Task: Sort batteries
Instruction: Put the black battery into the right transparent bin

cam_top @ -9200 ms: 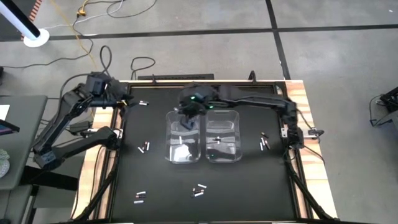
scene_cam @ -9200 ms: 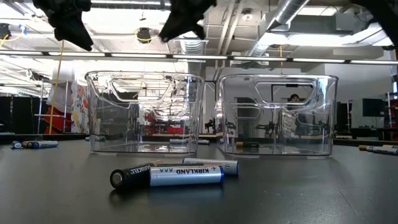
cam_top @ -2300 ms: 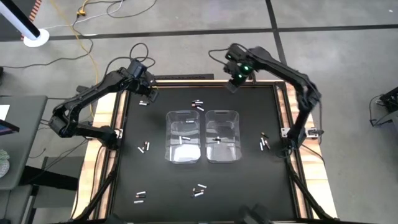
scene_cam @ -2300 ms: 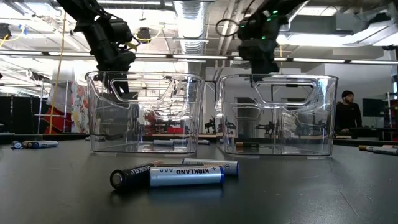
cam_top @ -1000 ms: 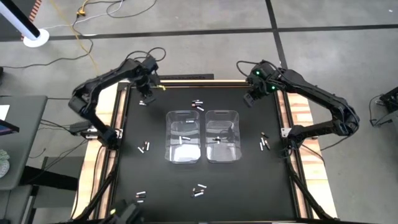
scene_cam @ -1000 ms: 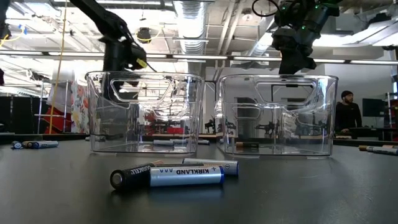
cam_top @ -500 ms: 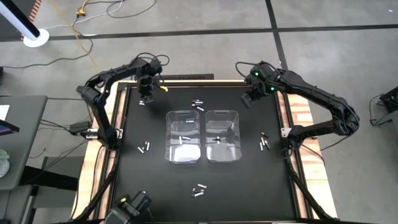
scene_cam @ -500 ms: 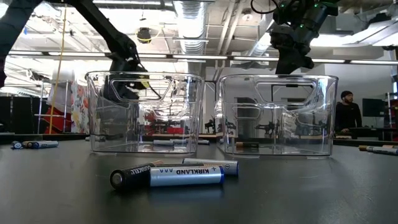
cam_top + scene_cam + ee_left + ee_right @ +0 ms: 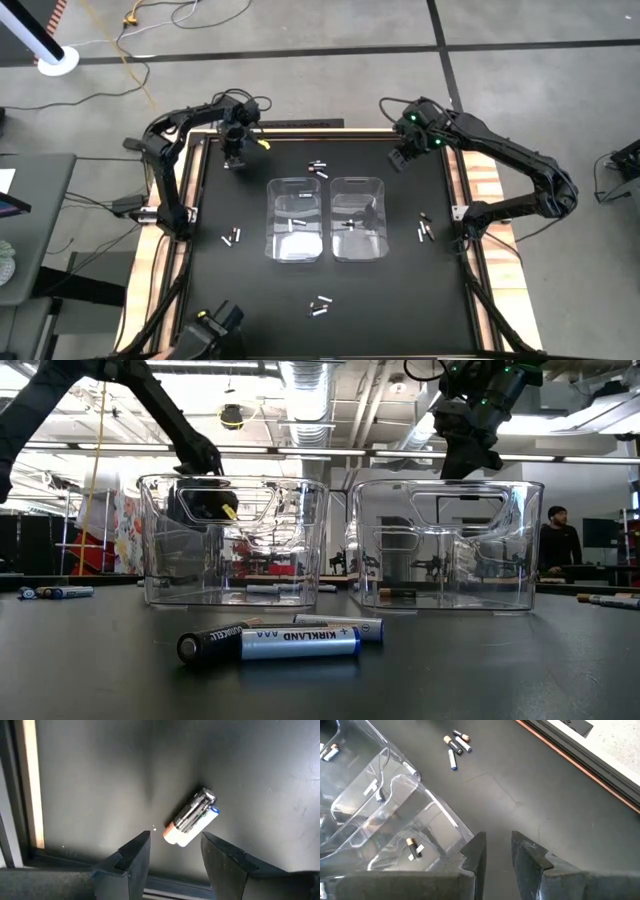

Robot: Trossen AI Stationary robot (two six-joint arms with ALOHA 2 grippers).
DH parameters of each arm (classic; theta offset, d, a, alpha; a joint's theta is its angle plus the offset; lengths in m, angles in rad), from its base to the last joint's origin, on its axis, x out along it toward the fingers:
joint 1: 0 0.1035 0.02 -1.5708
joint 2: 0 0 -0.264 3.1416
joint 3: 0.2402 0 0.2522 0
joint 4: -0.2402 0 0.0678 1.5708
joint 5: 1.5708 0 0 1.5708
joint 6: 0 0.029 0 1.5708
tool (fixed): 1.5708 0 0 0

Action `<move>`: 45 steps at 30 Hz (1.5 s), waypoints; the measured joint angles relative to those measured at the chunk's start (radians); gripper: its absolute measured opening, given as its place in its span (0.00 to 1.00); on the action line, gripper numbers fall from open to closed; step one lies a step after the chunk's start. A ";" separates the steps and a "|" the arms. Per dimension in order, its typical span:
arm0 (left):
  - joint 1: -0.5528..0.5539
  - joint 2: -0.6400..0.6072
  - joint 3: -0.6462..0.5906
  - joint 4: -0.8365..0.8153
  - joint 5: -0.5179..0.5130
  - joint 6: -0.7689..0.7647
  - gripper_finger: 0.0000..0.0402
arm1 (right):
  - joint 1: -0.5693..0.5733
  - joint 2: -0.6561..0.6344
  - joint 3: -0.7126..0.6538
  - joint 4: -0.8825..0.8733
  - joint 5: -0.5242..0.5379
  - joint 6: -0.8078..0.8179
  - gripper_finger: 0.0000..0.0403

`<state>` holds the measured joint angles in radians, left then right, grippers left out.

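Judging by what sits in the bins, I am early in the sort: only a few batteries are inside and most lie loose on the mat.

At far left of the high view, near the upper-left corner of the mat, my left gripper [image 9: 235, 150] hangs low over a pair of batteries [image 9: 231, 164]. Its wrist camera shows the jaws parted and empty, the pair [image 9: 191, 817] lying just ahead of the gap, one dark with a copper end and one white with a blue end. I read this as the approach to the next pick.

Below that, at mid-left, sits another small cluster [image 9: 232, 237]. Two clear bins stand side by side at centre. In the left bin [image 9: 272, 215] I can make out three batteries. Above the bins lies a group [image 9: 318, 168], which the right wrist view resolves into four [image 9: 456, 743]. At least three lie at lower centre [image 9: 320, 306].

The right bin [image 9: 380, 215] holds what looks like two [image 9: 413, 847]. My right gripper [image 9: 400, 158] waits in the air at upper right, jaws slightly apart, holding nothing. A last cluster [image 9: 424, 228] lies at mid-right.

So I count five loose groups, roughly sixteen batteries, against about five binned.
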<state>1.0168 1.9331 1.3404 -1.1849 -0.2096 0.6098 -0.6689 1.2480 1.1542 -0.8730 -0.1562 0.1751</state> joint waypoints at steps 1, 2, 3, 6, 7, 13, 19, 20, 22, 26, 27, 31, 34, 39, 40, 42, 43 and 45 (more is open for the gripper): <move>0.000 0.000 -0.002 0.010 0.000 0.000 0.42 | 0.000 0.000 0.000 0.000 0.000 -0.001 0.27; 0.000 0.000 -0.002 0.015 0.001 0.000 0.42 | -0.001 0.000 0.000 0.000 0.000 -0.004 0.27; 0.000 0.000 -0.002 0.015 0.001 0.000 0.42 | -0.001 0.000 0.000 0.000 0.000 -0.007 0.27; 0.000 0.000 -0.002 0.018 0.001 0.000 0.42 | -0.001 0.000 0.000 0.000 0.000 -0.016 0.27; 0.000 0.000 -0.002 0.018 0.002 0.000 0.42 | -0.001 0.000 0.000 0.000 0.000 -0.017 0.27; 0.000 0.000 -0.003 0.017 0.003 0.004 0.42 | -0.001 0.000 0.000 0.000 0.000 -0.018 0.27; 0.001 0.000 -0.005 0.026 0.004 0.004 0.42 | -0.001 0.000 0.000 0.000 0.000 -0.018 0.27; 0.001 0.000 -0.005 0.025 0.008 0.004 0.42 | -0.001 0.000 0.000 0.000 0.000 -0.018 0.27; 0.000 0.000 -0.004 0.022 0.025 0.004 0.42 | -0.001 0.000 0.000 0.000 0.000 -0.018 0.27; 0.001 0.000 -0.005 0.021 0.026 0.003 0.42 | -0.001 0.000 0.000 0.000 0.000 -0.017 0.27; 0.001 0.000 -0.005 0.022 0.026 0.000 0.42 | -0.001 0.000 0.000 0.000 0.000 -0.018 0.27; 0.000 -0.001 -0.062 0.062 0.022 -0.019 0.42 | -0.001 0.000 0.000 0.000 0.000 -0.017 0.27; 0.000 -0.004 -0.119 0.081 0.014 -0.017 0.42 | -0.001 0.000 0.000 0.000 0.000 -0.015 0.27; -0.001 -0.007 -0.161 0.110 0.006 -0.035 0.42 | -0.001 0.000 0.000 -0.001 0.000 -0.015 0.27; -0.001 -0.007 -0.160 0.110 0.006 -0.035 0.42 | -0.001 0.000 0.000 -0.001 0.000 -0.015 0.27; -0.003 -0.006 -0.156 0.109 0.007 -0.031 0.42 | -0.001 0.000 0.000 0.000 0.000 -0.015 0.27; -0.003 -0.005 -0.154 0.109 0.008 -0.031 0.42 | -0.001 0.000 0.000 0.000 0.000 -0.015 0.27; -0.004 -0.005 -0.152 0.114 0.009 -0.031 0.42 | -0.001 0.000 0.000 0.000 0.000 -0.015 0.27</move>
<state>1.0130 1.9282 1.1885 -1.0709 -0.2004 0.5785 -0.6697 1.2484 1.1542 -0.8730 -0.1562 0.1596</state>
